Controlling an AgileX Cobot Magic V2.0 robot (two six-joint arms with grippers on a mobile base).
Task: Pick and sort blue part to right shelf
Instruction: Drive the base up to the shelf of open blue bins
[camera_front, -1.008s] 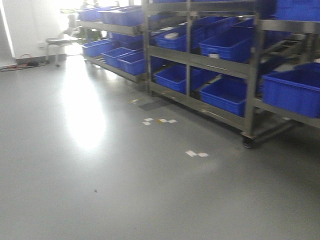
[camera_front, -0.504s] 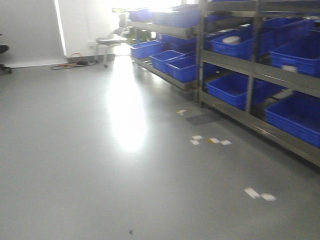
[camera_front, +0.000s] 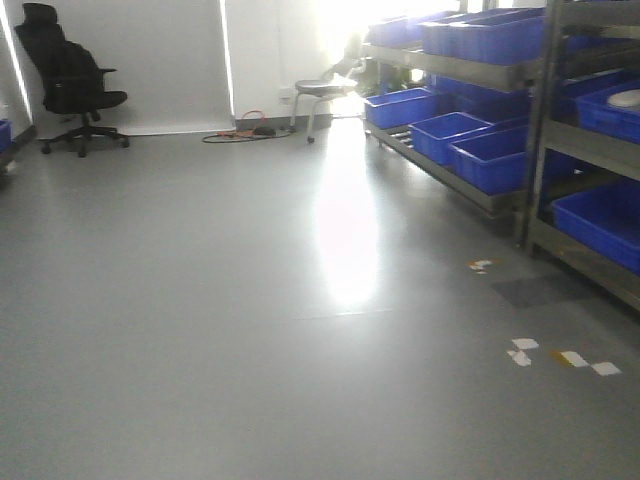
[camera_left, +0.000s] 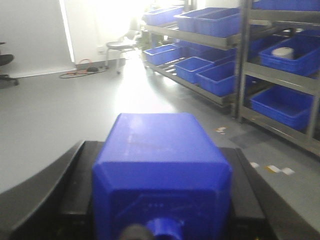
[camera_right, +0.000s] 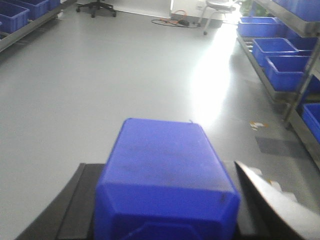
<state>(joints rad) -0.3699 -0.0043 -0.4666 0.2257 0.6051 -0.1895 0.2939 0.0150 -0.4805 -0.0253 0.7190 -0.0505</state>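
Observation:
A blue part (camera_left: 160, 165), a boxy block with a round stub at its near end, fills the lower left wrist view. My left gripper (camera_left: 160, 210) is shut on it, with black fingers (camera_left: 75, 195) pressed to both sides. A second blue part (camera_right: 165, 175) sits the same way in my right gripper (camera_right: 165, 215), held between its black fingers (camera_right: 80, 205). Neither gripper appears in the front view. The metal shelf (camera_front: 535, 120) with blue bins (camera_front: 490, 160) stands along the right wall.
Grey floor stretches ahead with a bright glare patch (camera_front: 345, 230). A black office chair (camera_front: 75, 80) stands far left, a stool (camera_front: 325, 95) and floor cables (camera_front: 245, 130) at the back. Tape marks (camera_front: 560, 357) lie near the shelf. More blue bins (camera_right: 15, 15) line the left.
The front view has swung left: the shelves slid toward the right edge, and the office chair and back wall came into view.

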